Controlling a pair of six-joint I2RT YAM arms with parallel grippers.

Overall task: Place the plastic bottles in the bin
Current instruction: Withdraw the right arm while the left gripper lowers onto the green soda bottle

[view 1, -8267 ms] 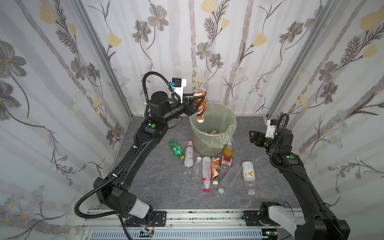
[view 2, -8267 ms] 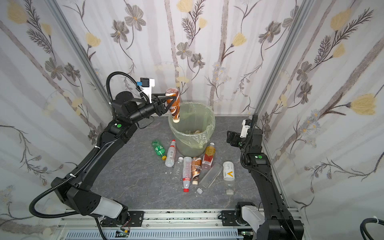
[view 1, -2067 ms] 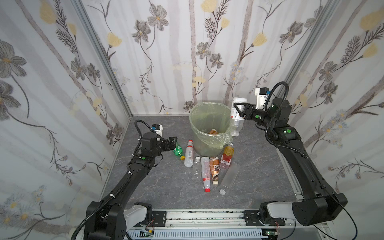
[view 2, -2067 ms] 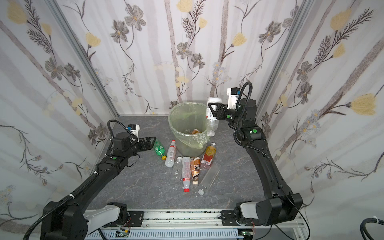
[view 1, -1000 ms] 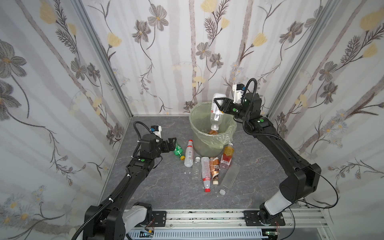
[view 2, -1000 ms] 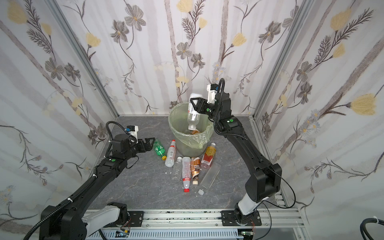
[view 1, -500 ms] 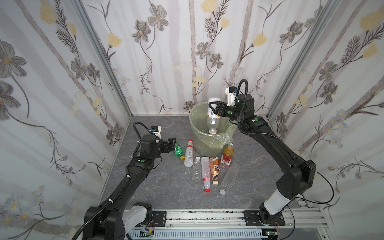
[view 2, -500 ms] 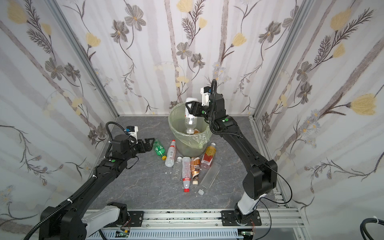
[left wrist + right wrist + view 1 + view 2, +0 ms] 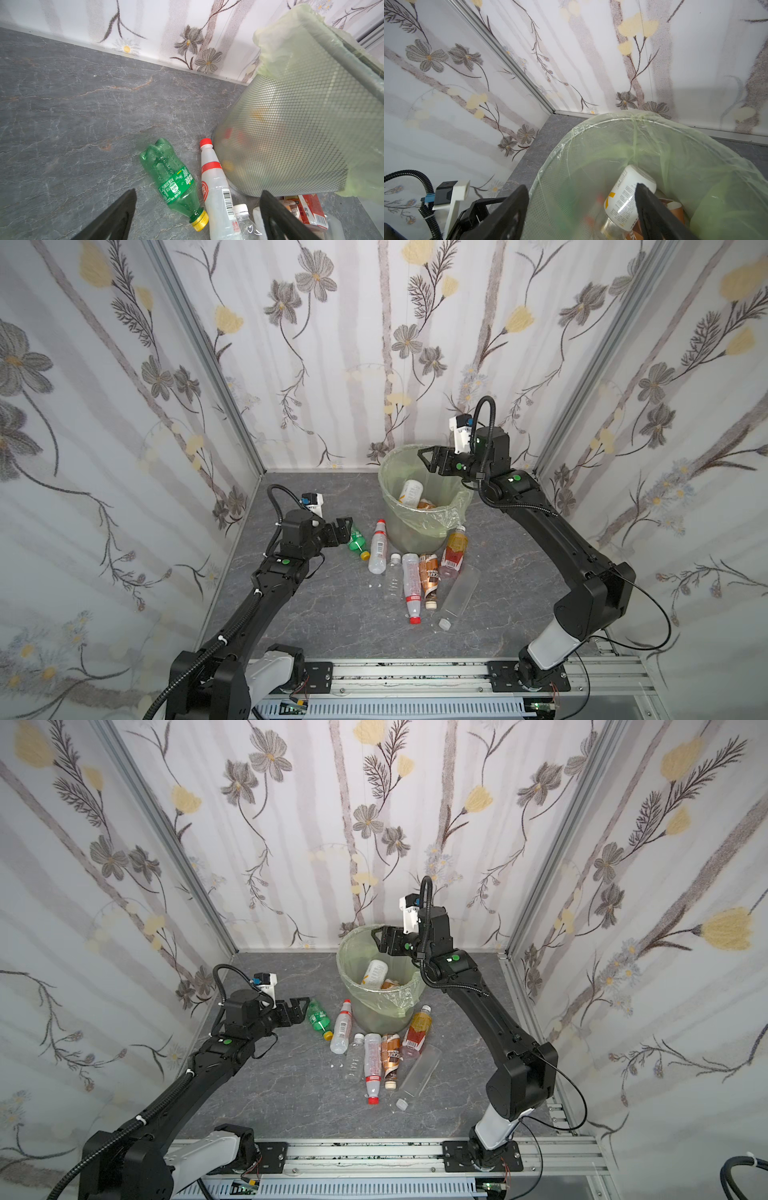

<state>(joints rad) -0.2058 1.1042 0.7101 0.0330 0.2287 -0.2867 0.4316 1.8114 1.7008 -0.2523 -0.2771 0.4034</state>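
Toward the left of the worktop (image 9: 332, 614): left claw (image 9: 345, 531), jaws spread wide and empty, low and just beside the green bottle (image 9: 356, 540), lying on its side. Just right of that, touching or nearly so, white red-capped bottle (image 9: 377, 545), cap end close to the foot of the bin (image 9: 384, 489). Likely trouble on this side: a skewed closing catching both bottles at once, or a shallow pinch squirting the round, light body sideways. Ample bare worktop on the wall side for coming in; next to none on the bin side.

At centre: bin with green liner (image 9: 455, 506) draped over the rim, holding the white-labelled bottle (image 9: 409, 493) and something brown beneath it. Against its foot, 5 more plastic bottles (image 9: 430, 578) packed side by side, several touching; easy to scatter by knocking 1.

Further right: right claw (image 9: 426, 460), jaws apart, gripping nothing, hanging over the bin's far right rim. Possible snag there on the loose liner or the rim during a low withdrawal, dragging or tipping the bin onto the cluster. Clear air straight above, and open worktop from the bin to the right wall (image 9: 644, 510).
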